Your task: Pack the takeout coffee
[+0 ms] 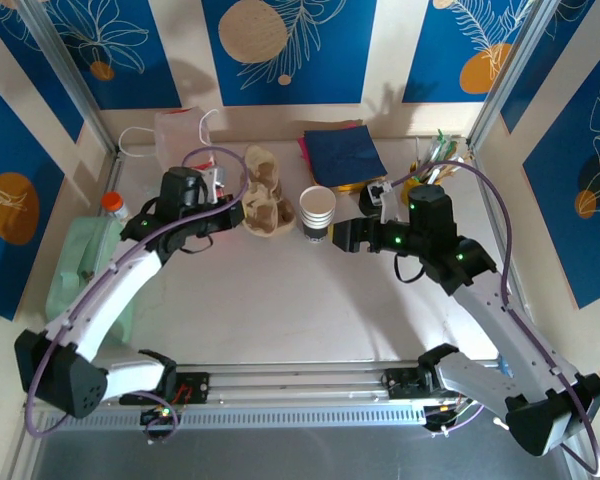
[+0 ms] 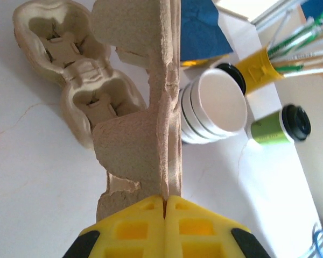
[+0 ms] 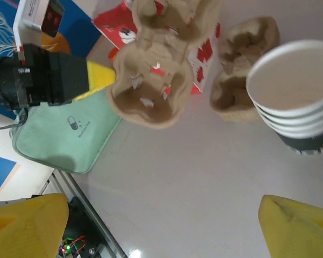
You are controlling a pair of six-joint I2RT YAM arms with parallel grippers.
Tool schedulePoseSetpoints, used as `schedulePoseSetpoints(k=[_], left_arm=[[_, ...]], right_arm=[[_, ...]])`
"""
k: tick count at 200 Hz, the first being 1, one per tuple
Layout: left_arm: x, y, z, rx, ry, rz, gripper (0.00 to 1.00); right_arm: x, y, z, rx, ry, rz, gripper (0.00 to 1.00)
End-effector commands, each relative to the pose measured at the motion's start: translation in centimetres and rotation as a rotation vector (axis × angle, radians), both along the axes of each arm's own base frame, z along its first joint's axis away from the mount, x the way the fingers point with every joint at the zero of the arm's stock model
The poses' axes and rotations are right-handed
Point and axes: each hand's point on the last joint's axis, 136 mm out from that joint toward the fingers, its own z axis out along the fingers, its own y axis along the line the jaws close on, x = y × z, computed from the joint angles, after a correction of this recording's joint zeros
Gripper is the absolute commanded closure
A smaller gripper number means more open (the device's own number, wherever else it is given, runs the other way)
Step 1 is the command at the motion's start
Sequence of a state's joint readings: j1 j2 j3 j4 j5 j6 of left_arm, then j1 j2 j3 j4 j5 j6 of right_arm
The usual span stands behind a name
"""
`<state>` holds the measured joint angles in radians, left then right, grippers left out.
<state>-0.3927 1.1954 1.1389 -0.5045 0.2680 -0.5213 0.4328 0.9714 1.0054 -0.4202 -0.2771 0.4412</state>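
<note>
The takeout coffee, a stack of white paper cups [image 1: 317, 212] with dark print low on its side, stands upright mid-table. It is open-topped in the right wrist view [image 3: 293, 94] and the left wrist view [image 2: 214, 105]. My right gripper [image 1: 343, 236] is open just right of the cups, and nothing lies between its yellow fingers [image 3: 27, 226]. My left gripper [image 1: 237, 215] is shut on the edge of a brown pulp cup carrier [image 1: 267, 216], gripped at its rim [image 2: 166, 200]. The carrier [image 3: 161, 70] is held tilted just left of the cups.
A second pulp carrier [image 1: 263, 168] lies behind the held one. Navy napkins [image 1: 345, 155] and a yellow pot of utensils [image 1: 430, 165] sit at the back right, beside a green lidded cup [image 2: 280, 126]. A plastic bag [image 1: 185, 135] and a green pouch [image 1: 85, 265] are on the left.
</note>
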Motion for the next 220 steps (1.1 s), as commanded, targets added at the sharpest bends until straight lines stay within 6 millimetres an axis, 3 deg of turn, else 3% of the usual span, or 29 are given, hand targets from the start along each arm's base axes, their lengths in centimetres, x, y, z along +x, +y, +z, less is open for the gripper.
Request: schedulePoseSetpoints(k=[1,41,78,114,156,190,220], left_arm=[[-4.1,0.6,0.8,0.069,-0.004,-0.147,1.00],[-8.8,-0.3,2.7,-0.001,-0.003,-0.312,1.00],[-11.5,-1.1,3.7,-0.073,-0.022,-0.422,1.00],[-11.9,-1.7,3.1,-0.095,0.011,-0.463,1.00],[-11.7,-2.3,2.8,-0.125,0.014,-0.486,1.00],[-11.7,-2.3,2.5,-0.125,0.020,-0.492,1.00],[-11.8,-2.4,2.2,-0.123,0.023,-0.499,1.00]], right_arm=[[-0.3,1.3,2.0,0.048,-0.124,0.089,0.08],[-1.0,3.9,2.8,-0.010,-0.293,0.214,0.08],[-1.8,7.0,1.2,-0.182,-0.480,0.316,0.08],[-1.4,9.3,0.8,-0.350,-0.693,0.320,0.08],[-1.5,11.4,0.7,-0.392,-0.781,0.347,0.08],[-0.4,11.9,0.0,-0.471,-0.768,0.328,0.13],[-0.9,12.5,-0.9,-0.496,-0.758,0.387,0.18]])
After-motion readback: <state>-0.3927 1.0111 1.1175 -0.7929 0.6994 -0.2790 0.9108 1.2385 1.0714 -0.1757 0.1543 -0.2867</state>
